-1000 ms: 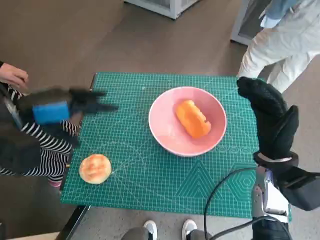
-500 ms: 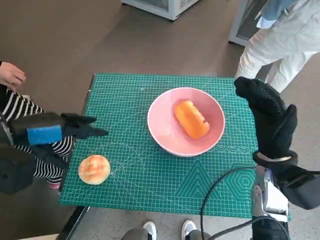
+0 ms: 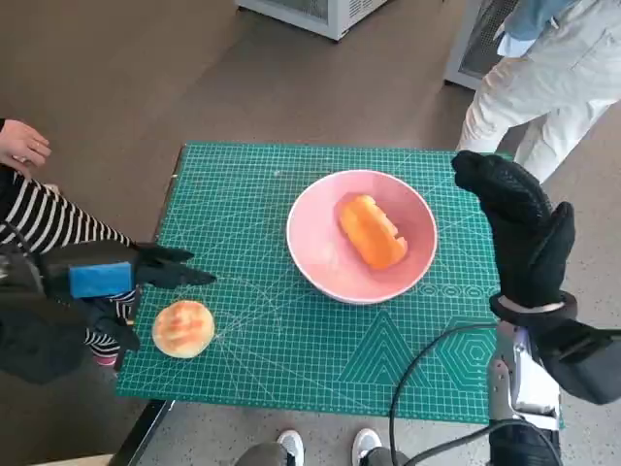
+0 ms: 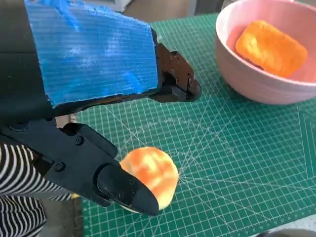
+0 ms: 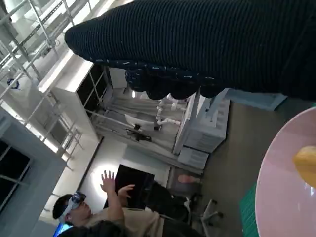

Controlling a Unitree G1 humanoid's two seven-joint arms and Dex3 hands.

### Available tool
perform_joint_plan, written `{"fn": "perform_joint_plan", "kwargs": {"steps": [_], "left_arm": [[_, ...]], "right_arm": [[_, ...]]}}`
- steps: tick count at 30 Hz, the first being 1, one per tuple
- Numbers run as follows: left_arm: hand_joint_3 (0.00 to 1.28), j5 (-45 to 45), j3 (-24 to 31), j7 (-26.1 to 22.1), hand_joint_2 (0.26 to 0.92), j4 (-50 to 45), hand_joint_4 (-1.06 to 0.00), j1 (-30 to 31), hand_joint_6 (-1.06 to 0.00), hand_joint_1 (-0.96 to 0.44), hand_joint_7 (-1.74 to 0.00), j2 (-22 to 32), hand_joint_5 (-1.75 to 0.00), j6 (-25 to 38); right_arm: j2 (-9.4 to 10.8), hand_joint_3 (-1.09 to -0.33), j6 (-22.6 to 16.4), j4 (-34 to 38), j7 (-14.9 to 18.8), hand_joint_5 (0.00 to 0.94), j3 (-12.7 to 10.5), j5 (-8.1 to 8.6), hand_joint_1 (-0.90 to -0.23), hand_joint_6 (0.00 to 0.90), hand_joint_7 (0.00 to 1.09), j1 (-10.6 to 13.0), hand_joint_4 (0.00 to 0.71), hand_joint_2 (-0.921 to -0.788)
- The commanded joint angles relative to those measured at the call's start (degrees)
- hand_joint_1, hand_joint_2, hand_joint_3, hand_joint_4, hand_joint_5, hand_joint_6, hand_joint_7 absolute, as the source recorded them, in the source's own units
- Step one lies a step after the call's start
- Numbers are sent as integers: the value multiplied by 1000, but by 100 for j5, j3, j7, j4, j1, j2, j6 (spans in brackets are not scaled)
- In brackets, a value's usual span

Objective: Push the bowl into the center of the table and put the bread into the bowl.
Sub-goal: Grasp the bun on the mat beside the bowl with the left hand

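Note:
A pink bowl (image 3: 330, 267) sits near the middle of the green cutting mat (image 3: 252, 340), with an orange loaf of bread (image 3: 373, 231) inside it. A round bread bun (image 3: 183, 327) lies on the mat near its front left corner. My left hand (image 3: 116, 274) hovers just behind and left of the bun, fingers apart and empty. In the left wrist view the bun (image 4: 150, 175) lies between my fingers (image 4: 175, 84), untouched, with the bowl (image 4: 261, 81) beyond. My right hand (image 3: 519, 228) is raised at the mat's right edge beside the bowl, holding nothing.
A person in a striped sleeve (image 3: 53, 225) sits at the left, close to my left arm. Another person in pale trousers (image 3: 539, 92) stands at the back right. Feet (image 3: 325, 445) show below the front edge. A black cable (image 3: 432, 388) crosses the front right corner.
My left hand has drawn back toward the front left and lowered, from over the mat's left edge to just beside the bun. The right hand, bowl and breads have not moved.

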Motion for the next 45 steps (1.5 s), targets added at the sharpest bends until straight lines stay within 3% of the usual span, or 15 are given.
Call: {"fn": "perform_joint_plan", "kwargs": {"steps": [1,7,15,20,29,31,33,34,37,45], "left_arm": [[0,212,-248,69,743,225,-238,42,-383,-365,-31,-178,-5,-35],[0,378,-522,91,741,609,-256,-52,-394,-338,-33,-386,-10,-89],[1,852,-885,306,733,1118,-304,-179,-423,-195,-41,-688,-23,-55],[14,1220,-1092,601,754,1510,-416,-265,-492,-104,-71,-834,-60,-245],[72,1583,-1344,928,809,1853,-710,-311,-696,-24,-175,-866,-143,-553],[139,1686,-1383,1007,790,1852,-754,-315,-701,-16,-330,-839,-242,-619],[147,1695,-1389,1012,843,1799,-713,-329,-623,-7,-814,-781,-709,-686],[128,1679,-1383,997,862,1763,-727,-338,-619,-4,-942,-752,-854,-712],[97,1468,-1297,778,879,1498,-765,-393,-632,-1,-1072,-635,-1010,-692],[80,384,-782,60,895,421,-750,-547,-642,0,-1160,-478,-1084,-117]], "right_arm": [[-85,-707,126,-24,68,1,-18,24,-668,87,450,99,155,-921],[-104,-707,163,-48,94,1,-43,57,-667,87,449,121,155,-921],[-118,-706,186,-69,105,1,-62,75,-663,94,450,141,155,-921],[-121,-706,197,-109,85,1,-60,60,-663,95,449,165,155,-921],[-146,-705,228,-170,65,0,-87,61,-664,97,448,192,155,-921],[-148,-705,222,-166,60,1,-95,53,-665,97,447,195,155,-921],[-147,-705,214,-162,55,1,-101,43,-665,97,447,198,156,-921],[-147,-705,211,-161,54,0,-104,39,-665,97,447,199,156,-921],[-149,-705,196,-136,52,0,-115,26,-665,98,446,195,156,-921],[-143,-704,175,-58,34,0,-140,-14,-665,98,445,136,156,-921]]}}
